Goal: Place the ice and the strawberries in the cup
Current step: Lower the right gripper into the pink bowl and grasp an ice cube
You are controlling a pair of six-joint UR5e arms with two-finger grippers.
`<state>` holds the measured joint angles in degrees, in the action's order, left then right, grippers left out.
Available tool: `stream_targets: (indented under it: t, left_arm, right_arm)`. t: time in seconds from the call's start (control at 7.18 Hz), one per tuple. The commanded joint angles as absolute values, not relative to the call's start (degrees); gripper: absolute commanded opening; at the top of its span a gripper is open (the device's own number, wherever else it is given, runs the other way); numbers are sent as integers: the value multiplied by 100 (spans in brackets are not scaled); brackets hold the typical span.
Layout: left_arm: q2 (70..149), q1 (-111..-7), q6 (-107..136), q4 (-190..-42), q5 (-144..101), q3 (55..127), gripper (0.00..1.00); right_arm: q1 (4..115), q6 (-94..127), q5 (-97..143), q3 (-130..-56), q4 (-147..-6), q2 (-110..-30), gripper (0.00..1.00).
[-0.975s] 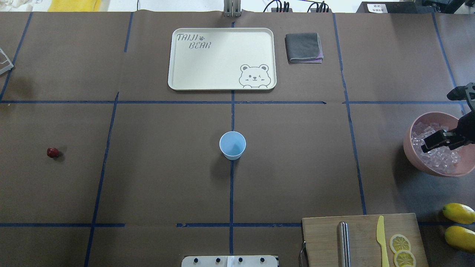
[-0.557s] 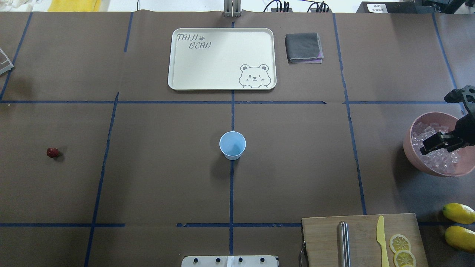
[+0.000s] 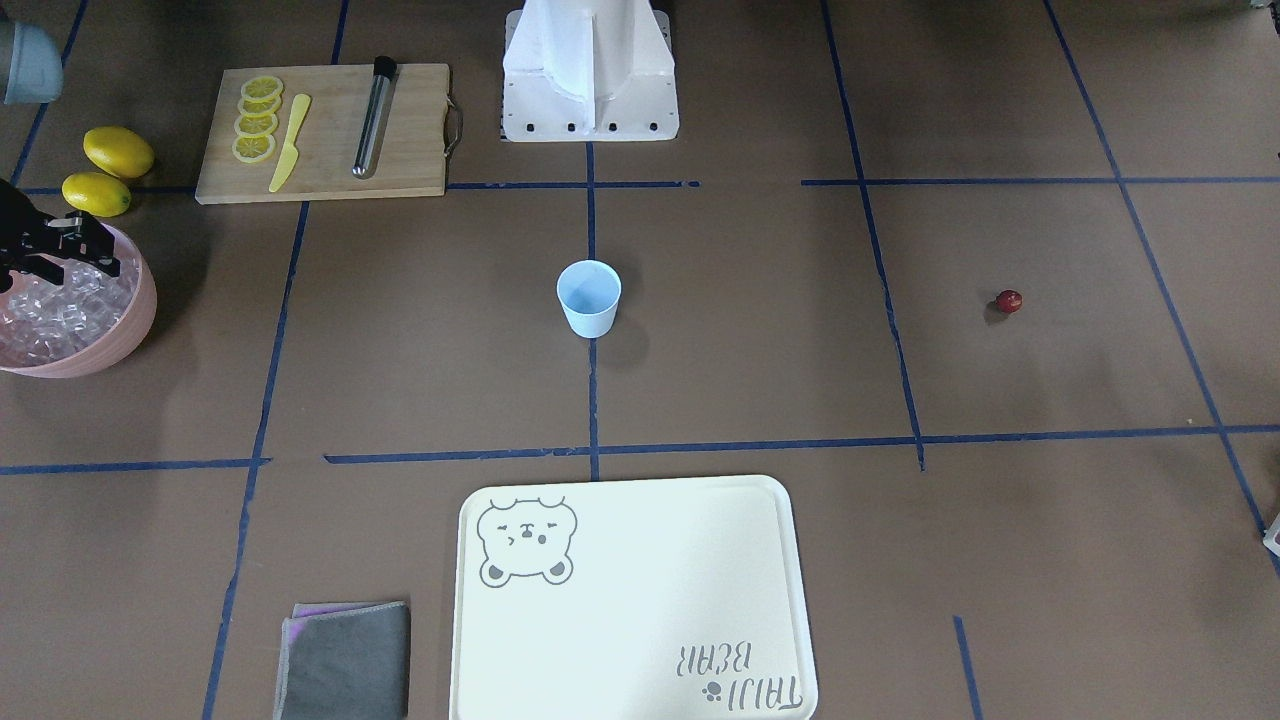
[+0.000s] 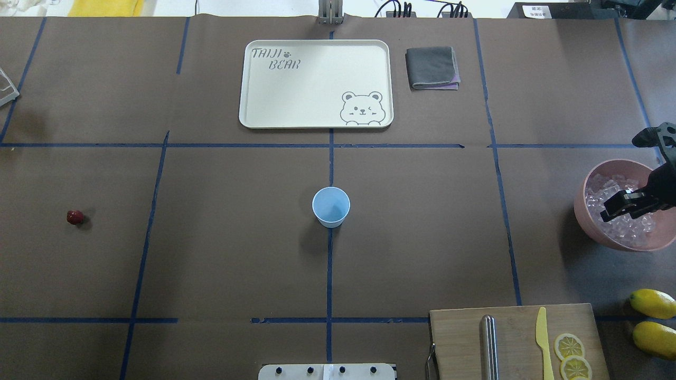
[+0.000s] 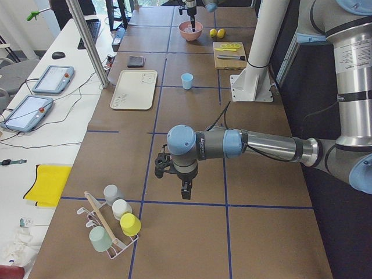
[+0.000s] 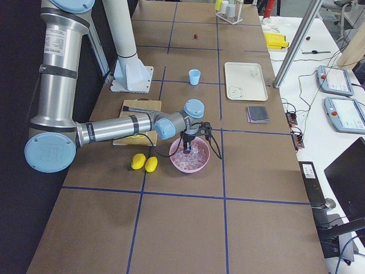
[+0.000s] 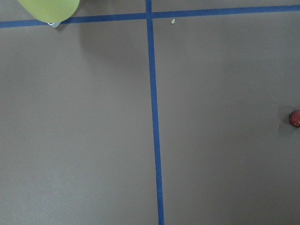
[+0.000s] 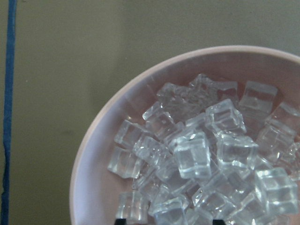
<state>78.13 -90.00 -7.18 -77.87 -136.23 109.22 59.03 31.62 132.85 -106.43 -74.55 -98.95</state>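
Observation:
The pale-blue cup [image 4: 331, 206] stands upright at the table's middle, also in the front view [image 3: 589, 297]. One dark-red strawberry [image 4: 75, 217] lies far left on the table, and the left wrist view has it at its right edge [image 7: 295, 118]. Clear ice cubes [image 8: 201, 154] fill the pink bowl [image 4: 589, 224] at the far right. My right gripper [image 4: 623, 207] hangs open just above the ice, its dark fingertips [image 8: 120, 221] peeking in at the wrist view's bottom edge. My left gripper [image 5: 185, 195] points down over bare table left of the strawberry; I cannot tell whether it is open or shut.
A cream bear tray [image 4: 253, 105] and a folded grey cloth [image 4: 432, 67] lie at the back. A cutting board [image 4: 459, 338] with a metal rod, a yellow knife and lemon slices sits front right, beside two lemons [image 4: 653, 303]. A rack of cups [image 5: 113, 224] stands at the left end.
My right gripper has shifted slightly over the bowl, with its wrist drawn a little inward. The cup and the strawberry have not moved.

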Motion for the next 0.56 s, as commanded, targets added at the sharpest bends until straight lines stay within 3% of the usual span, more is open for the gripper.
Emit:
stream_targets:
  t: [0.0, 0.42]
  left_arm:
    - [7813, -9000, -721, -7787, -13623, 10916, 100]
    - [7813, -9000, -721, -7787, -13623, 10925, 100]
  right_arm:
    - [5897, 3155, 13280, -10617, -7453, -9879, 69]
    - [5897, 3155, 13289, -10608, -7453, -9861, 63]
